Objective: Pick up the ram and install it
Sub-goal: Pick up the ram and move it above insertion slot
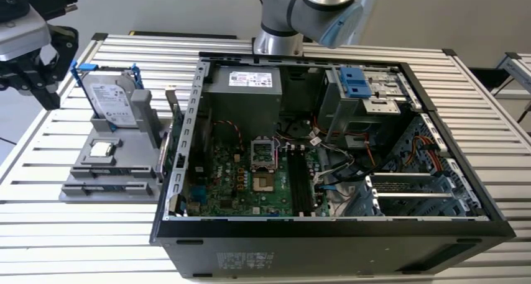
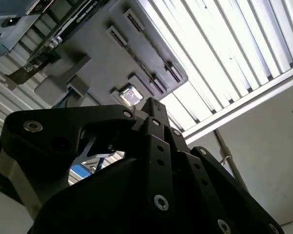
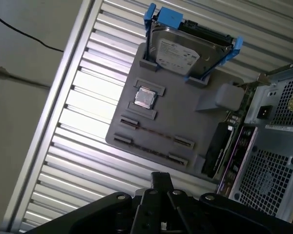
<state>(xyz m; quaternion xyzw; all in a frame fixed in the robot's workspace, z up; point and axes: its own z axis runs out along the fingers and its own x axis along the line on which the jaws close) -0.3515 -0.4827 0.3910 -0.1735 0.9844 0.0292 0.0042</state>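
Note:
The ram looks like a thin dark strip standing on edge between two end blocks of the grey holder tray; it also shows in the second wrist view. My black gripper hangs over the table's far corner at the exterior view's left, beyond the tray and apart from everything on it. In both wrist views its fingers meet at a point with nothing between them, and the gripper is off to one side of the tray. The open computer case lies beside the tray with its motherboard exposed.
A silver hard drive in blue rails leans upright at the tray's far end. A small square processor chip sits mid-tray. A dark expansion card stands between tray and case. The slatted metal table extends all round; the arm's base stands behind the case.

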